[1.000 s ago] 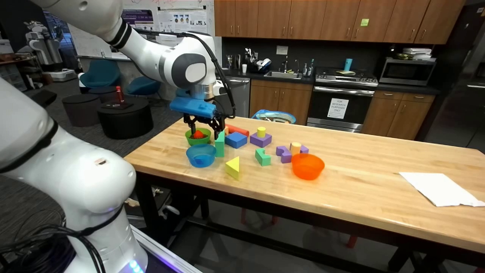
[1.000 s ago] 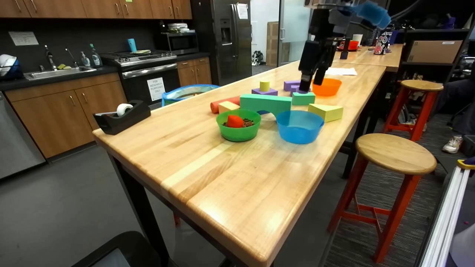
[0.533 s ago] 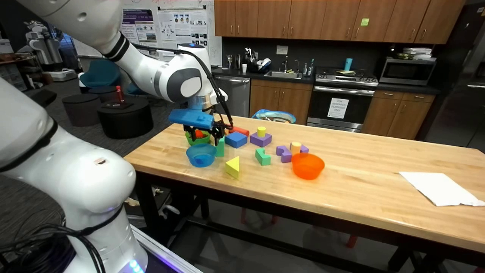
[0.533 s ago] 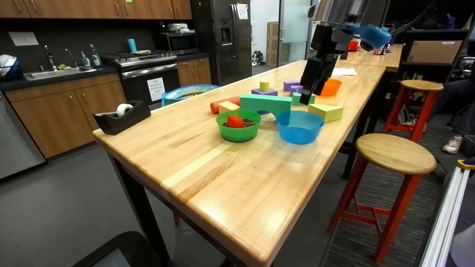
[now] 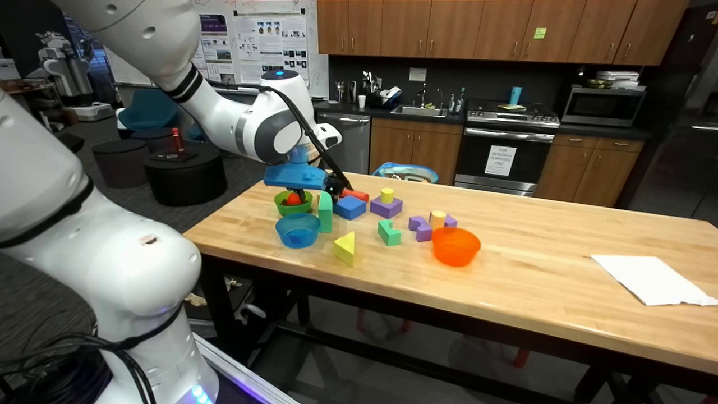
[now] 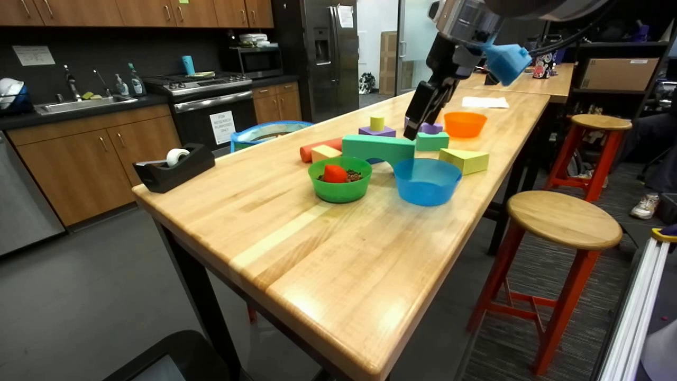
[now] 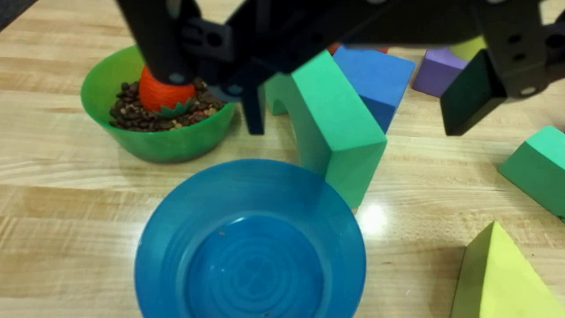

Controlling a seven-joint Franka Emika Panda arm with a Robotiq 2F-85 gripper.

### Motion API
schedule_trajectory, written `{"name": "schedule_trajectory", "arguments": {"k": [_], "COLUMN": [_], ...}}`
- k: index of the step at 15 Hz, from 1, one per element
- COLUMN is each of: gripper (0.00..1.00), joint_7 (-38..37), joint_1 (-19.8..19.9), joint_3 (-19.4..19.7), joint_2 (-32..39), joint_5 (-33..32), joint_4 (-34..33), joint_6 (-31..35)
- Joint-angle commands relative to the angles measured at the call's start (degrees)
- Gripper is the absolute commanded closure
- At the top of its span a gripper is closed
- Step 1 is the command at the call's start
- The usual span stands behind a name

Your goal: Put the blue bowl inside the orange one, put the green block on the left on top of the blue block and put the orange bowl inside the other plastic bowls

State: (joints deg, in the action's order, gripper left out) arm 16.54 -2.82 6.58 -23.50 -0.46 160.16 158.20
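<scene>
The green block on the left, an arch [image 7: 335, 110], stands on the table [image 5: 561, 241] beside the blue block [image 7: 375, 75]. It also shows in both exterior views [image 5: 325, 213] [image 6: 378, 145]. The blue bowl [image 7: 251, 274] sits close to its near end. The green bowl [image 6: 341, 190] holds a red item and dark grains. The orange bowl [image 5: 455, 247] stands apart beyond the purple blocks. The reddish bowl is out of the wrist view. My gripper [image 7: 357, 130] is open and empty, low over the green block. Its fingers [image 7: 254, 112] show on either side of that block.
A yellow-green wedge [image 5: 345, 248], a smaller green block [image 5: 389, 233] and purple blocks [image 5: 420, 227] lie around. A yellow cylinder [image 5: 387, 195] stands on a purple block. A red cylinder [image 5: 354, 194] lies behind the blue block. A tape dispenser [image 6: 174, 166] sits at the table edge.
My gripper has come down and shifted sideways to over the green block, with the hand tilting. It is still open. The bowls and blocks have not moved.
</scene>
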Motion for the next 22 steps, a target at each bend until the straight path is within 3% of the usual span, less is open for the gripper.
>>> {"name": "schedule_trajectory", "arguments": {"k": [1, 5, 8, 12, 22], "gripper": [0.00, 0.00, 0.00, 0.00, 0.00], "joint_7": [-0.2, -0.3, -5.1, -5.3, 2.9], "joint_1": [0.2, 0.3, 3.6, 4.0, 2.0], "joint_3": [-0.1, -0.4, -2.7, -2.0, 2.4], "joint_2": [0.3, 0.7, 1.5, 0.3, 5.4], "joint_5": [-0.8, -1.3, -4.2, -4.1, 3.7], "joint_4": [-0.1, -0.3, -1.8, -1.8, -2.1], "joint_6": [-0.1, -0.2, -10.3, -17.9, -14.6]}}
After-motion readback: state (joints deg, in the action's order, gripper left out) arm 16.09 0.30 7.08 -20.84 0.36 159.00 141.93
